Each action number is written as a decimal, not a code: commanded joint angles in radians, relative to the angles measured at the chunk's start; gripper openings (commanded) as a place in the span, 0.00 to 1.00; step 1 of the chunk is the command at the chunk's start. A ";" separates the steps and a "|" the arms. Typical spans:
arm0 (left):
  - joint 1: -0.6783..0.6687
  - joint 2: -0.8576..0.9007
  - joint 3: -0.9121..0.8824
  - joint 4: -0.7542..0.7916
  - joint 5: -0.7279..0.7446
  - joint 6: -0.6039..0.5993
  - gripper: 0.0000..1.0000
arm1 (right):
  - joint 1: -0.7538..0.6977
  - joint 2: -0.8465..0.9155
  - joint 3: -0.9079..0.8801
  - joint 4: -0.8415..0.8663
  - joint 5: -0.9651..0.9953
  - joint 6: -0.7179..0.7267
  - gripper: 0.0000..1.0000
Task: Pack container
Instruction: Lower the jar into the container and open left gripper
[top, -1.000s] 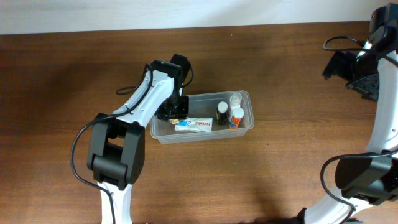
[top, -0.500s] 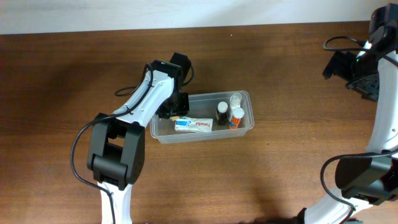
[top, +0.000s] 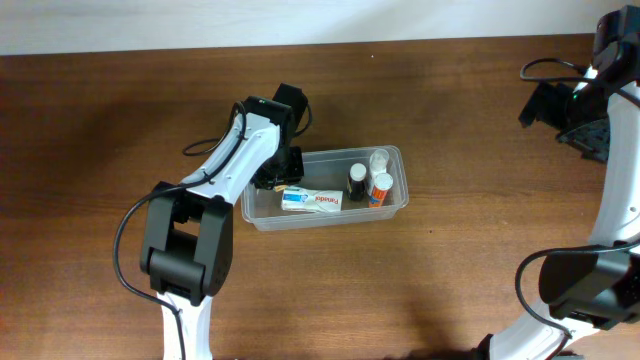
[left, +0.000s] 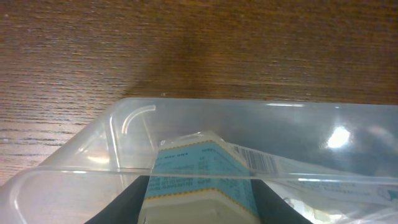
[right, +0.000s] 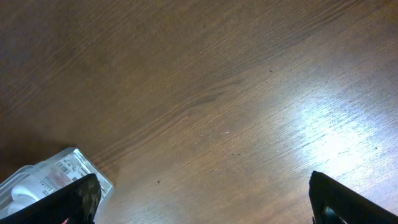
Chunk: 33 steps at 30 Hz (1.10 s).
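Overhead first: a dark brown wooden table (top: 90, 150) fills the view, with a strip of white wall (top: 150, 20) running along its far edge. The container (top: 395, 205) sits around the middle of the table, long side parallel to the far edge. Inside it, a white-and-blue box (top: 312, 201) lies flat along the near wall, and three small bottles cluster at the right end: a dark bottle (top: 357, 181), an orange bottle (top: 381, 187) and a pale bottle (top: 379, 160). The left arm reaches in from the near edge, and the left hand (top: 277, 182) is down at the container's left end. The right hand (top: 586, 136) hangs far off, by the right edge near the far corner.

On to the left wrist: we're looking over the container's clear rim, rounded corner in sight, wood grain beyond. The dark fingers (left: 118, 208) sit tight on either side of the blue-labelled box, pinching it inside the tub.

Right wrist now: bare wood with a bright glare patch toward the right. The fingers (right: 84, 196) sit at the two bottom corners, spread wide with nothing between them. A clear plastic corner (right: 59, 174) with a printed label peeks in low on the left, probably the container's end.
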 joint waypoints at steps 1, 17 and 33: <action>0.002 -0.035 -0.007 0.002 -0.026 -0.023 0.32 | 0.000 -0.017 0.013 0.000 0.009 0.013 0.98; 0.002 -0.035 -0.013 -0.006 -0.026 -0.022 0.47 | 0.000 -0.017 0.013 0.000 0.009 0.013 0.98; 0.002 -0.035 -0.013 -0.005 -0.027 -0.019 0.57 | 0.000 -0.017 0.013 0.000 0.009 0.013 0.98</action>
